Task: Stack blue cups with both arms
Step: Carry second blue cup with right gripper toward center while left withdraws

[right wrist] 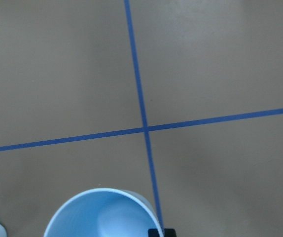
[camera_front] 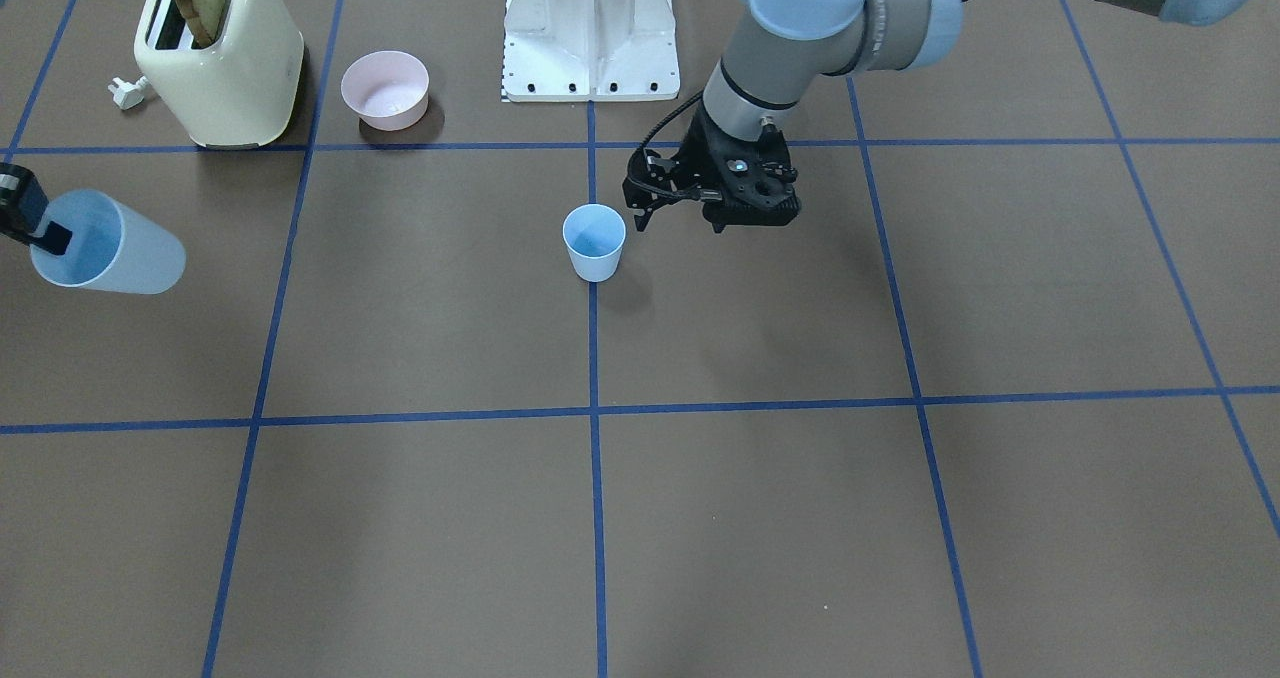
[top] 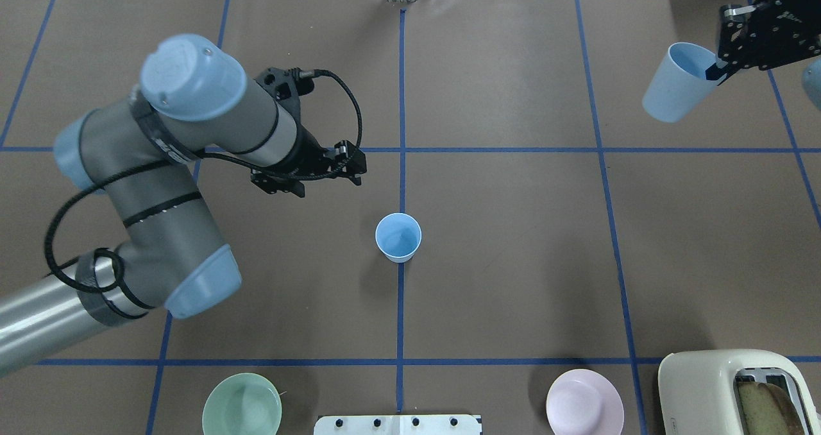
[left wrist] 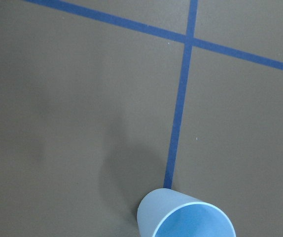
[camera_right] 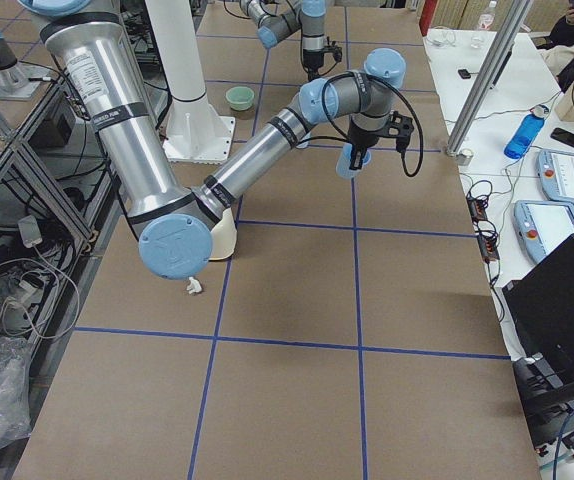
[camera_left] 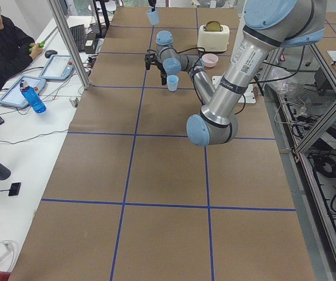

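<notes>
The first blue cup (top: pixel 398 237) stands upright straight out from the white base mount (top: pixel 397 425). The left gripper (camera_front: pixel 645 216) hovers just beside it, empty, and its jaws are wide open. The right gripper (top: pixel 721 69) pinches the rim of the second blue cup (top: pixel 673 88), tilted in the air far to the mount's right.

The overhead camera is looking steeply down on the desk (top: pixel 513 262). The front one is facing it from the opposite side, and both are sharing the standing cup (top: pixel 398 237) mid-frame. Side cameras are looking along the desk from afar. Wrist cameras are pointing down at close range, the right one apparently just over the held cup (right wrist: pixel 102 215) at the bottom edge.
</notes>
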Tool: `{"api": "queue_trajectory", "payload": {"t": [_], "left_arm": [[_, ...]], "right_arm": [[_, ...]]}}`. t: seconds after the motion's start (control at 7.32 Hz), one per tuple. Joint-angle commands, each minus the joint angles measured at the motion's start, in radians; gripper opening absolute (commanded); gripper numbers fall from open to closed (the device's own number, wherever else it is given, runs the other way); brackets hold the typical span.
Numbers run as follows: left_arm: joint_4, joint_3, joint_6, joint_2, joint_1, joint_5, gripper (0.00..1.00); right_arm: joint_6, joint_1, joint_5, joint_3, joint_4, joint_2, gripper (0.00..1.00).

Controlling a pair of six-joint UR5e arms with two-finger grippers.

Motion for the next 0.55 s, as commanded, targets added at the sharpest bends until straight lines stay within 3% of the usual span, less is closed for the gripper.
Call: {"api": "queue_trajectory", "payload": {"t": [0.0, 0.14, 0.41], "left_arm": [[0.004, -0.015, 0.172, 0.061, -0.161, -0.131, 0.98], [0.005, -0.011, 0.257, 0.098, -0.224, -0.169, 0.98], [0.005, 0.025, 0.442, 0.148, -0.374, -0.266, 0.98]], "right_arm": [[0.200, -0.111, -0.052, 0.032, 0.004, 0.069, 0.00], [0.289, -0.175, -0.106, 0.034, 0.009, 0.110, 0.00], [0.502, -0.290, -0.191, 0.020, 0.145, 0.142, 0.00]]}}
